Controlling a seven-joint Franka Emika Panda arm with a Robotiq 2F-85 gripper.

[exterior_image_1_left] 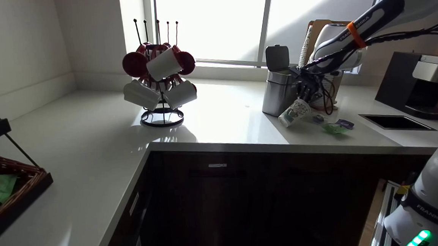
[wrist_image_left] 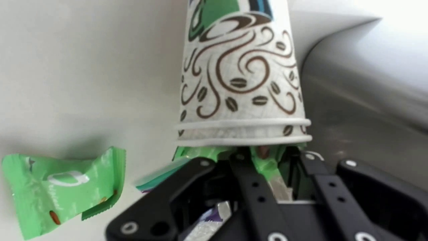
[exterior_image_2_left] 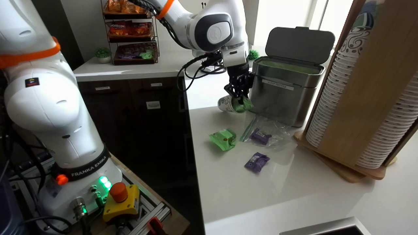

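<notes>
Black, jointed, two-fingered: the claw (wrist_image_left: 272, 156), partway closed, with a narrow gap between its fingertips. In that gap and to either side of it, a green packet (exterior_image_2_left: 247, 105), lodged at the mouth of a patterned paper cup (wrist_image_left: 240, 80); whether the fingers pinch the packet or only straddle it, I cannot tell. The cup is tipped, its double rim toward the claw, low at the counter just beside a metal bin (exterior_image_2_left: 277, 101); contact with the surface cannot be made out.

Counter (exterior_image_1_left: 99, 157), white, glossy, taken left to right in an exterior view: one wicker basket (exterior_image_1_left: 10, 162); one black rack (exterior_image_1_left: 164, 124) hung with mugs (exterior_image_1_left: 164, 64), white outside, red within; the bin, lid raised; the cup; one wooden holder (exterior_image_2_left: 365, 98) of stacked cups, partly behind the arm (exterior_image_1_left: 424, 0); one clear bag (exterior_image_2_left: 277, 133), a purple packet (exterior_image_2_left: 260, 136) in or under it; one loose green packet (exterior_image_2_left: 224, 139); a second purple packet (exterior_image_2_left: 257, 162); one dark framed recess (exterior_image_1_left: 395, 121); one black-and-silver appliance (exterior_image_1_left: 418, 84).

Room, likewise: dark cabinets (exterior_image_1_left: 223, 198) below the counter; a bright window (exterior_image_1_left: 213, 24) behind it; at far right, the white robot base (exterior_image_1_left: 403, 222), green lights lit.
</notes>
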